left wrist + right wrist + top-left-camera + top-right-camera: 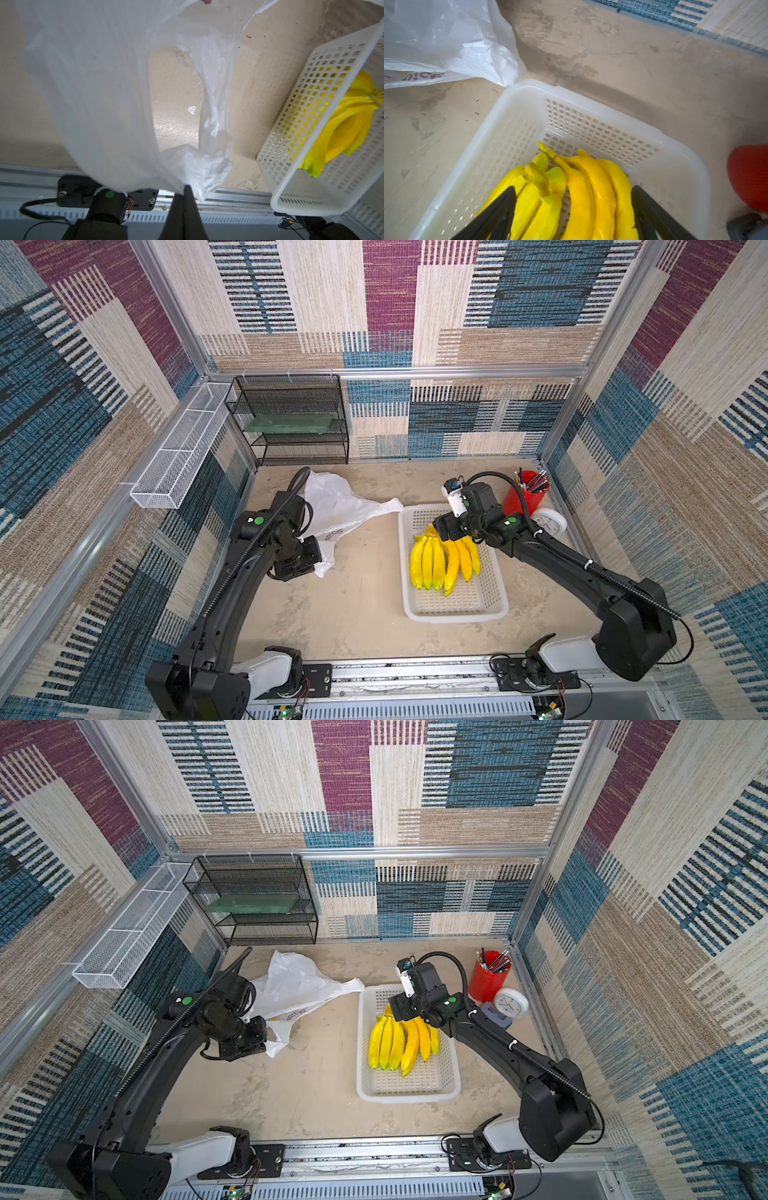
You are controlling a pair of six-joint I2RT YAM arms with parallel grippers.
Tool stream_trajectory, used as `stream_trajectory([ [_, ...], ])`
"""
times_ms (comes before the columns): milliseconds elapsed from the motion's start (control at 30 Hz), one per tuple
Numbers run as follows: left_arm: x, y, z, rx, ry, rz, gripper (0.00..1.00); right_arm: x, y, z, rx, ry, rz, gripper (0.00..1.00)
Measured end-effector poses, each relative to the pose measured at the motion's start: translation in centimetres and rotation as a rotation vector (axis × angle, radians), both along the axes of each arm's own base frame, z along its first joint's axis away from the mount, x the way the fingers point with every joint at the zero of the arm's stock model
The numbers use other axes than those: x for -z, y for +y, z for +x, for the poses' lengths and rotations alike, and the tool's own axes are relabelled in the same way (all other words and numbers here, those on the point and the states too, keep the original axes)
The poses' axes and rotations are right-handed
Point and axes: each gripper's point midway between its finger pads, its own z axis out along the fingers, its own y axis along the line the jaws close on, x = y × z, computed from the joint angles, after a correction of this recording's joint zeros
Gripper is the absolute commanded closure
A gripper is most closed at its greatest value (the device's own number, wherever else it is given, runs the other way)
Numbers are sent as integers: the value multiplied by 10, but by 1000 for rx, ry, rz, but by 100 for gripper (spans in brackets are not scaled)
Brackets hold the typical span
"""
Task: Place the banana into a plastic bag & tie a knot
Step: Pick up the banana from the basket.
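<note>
The left gripper (185, 188) is clamped on the plastic bag (345, 506), apparently at a handle. The right gripper (573, 188) is spread apart over the bananas (440, 560) in the basket (457, 614) a little right of the table's (353, 605) middle.

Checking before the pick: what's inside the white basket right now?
Only the bananas, with the open right gripper straddling their stem end. The basket floor beneath them is bare.
</note>
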Motion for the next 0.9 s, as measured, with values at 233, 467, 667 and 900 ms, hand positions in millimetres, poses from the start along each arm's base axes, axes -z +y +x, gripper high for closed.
stream_trajectory([
  [233, -14, 12, -14, 50, 26, 72, 100, 23, 28, -2, -96, 53, -15, 14],
  [467, -19, 15, -17, 72, 25, 86, 100, 37, 24, 1, -87, 92, -20, 28],
  [667, -22, 17, -15, 85, 20, 102, 100, 54, 28, -1, -94, 137, -26, 50],
  [900, -21, 17, -15, 100, 24, 105, 100, 37, 28, 2, -64, 112, 1, 92],
])
